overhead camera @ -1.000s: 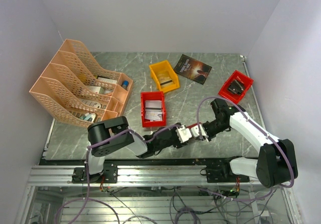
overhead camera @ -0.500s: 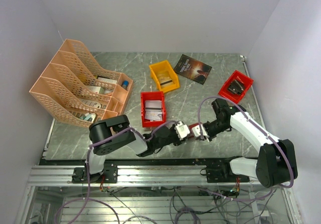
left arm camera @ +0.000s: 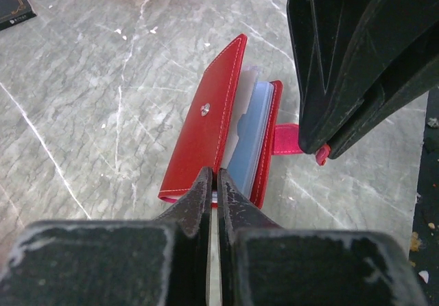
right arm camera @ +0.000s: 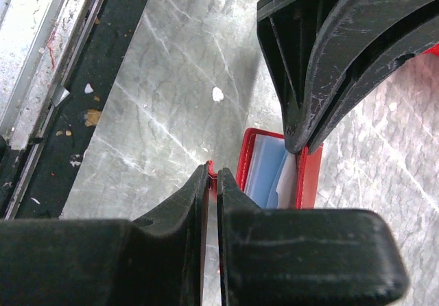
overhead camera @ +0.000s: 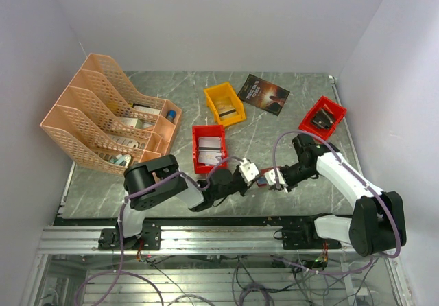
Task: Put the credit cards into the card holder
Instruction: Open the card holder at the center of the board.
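Clamped from spread a second ago to pressed together, left gripper (left arm camera: pixel 213 182) now nipping what looks like the near edge of holder (left arm camera: pixel 202 138), at 6 o'clock on table (overhead camera: pixel 264 131); right gripper (right arm camera: pixel 212 175) pinching pink tab (left arm camera: pixel 288 140) on its 3 o'clock side. Keep both pinches firm and spread slowly, baring blue pockets (left arm camera: pixel 250 134) without dragging holder. Free one gripper for cards (overhead camera: pixel 210 148), in red bin (overhead camera: pixel 195 148) at 11 o'clock from holder, only once it lies open.
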`<action>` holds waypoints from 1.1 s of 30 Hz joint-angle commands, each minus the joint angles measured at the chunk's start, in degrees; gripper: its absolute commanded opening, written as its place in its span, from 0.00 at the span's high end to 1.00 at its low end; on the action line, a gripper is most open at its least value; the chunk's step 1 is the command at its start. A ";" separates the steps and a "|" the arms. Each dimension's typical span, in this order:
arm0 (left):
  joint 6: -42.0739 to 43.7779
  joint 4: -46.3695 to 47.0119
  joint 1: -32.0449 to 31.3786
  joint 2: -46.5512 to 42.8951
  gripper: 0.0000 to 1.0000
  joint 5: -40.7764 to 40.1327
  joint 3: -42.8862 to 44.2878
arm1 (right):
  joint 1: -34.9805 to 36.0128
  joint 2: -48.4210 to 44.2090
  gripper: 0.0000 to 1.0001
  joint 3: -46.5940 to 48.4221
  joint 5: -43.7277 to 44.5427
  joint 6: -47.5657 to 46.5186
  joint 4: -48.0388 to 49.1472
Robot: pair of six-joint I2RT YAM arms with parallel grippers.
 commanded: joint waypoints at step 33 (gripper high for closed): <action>-44.69 -25.34 -0.10 -24.33 0.93 -14.19 -6.76 | -9.31 0.29 0.63 4.48 -9.26 7.81 -0.75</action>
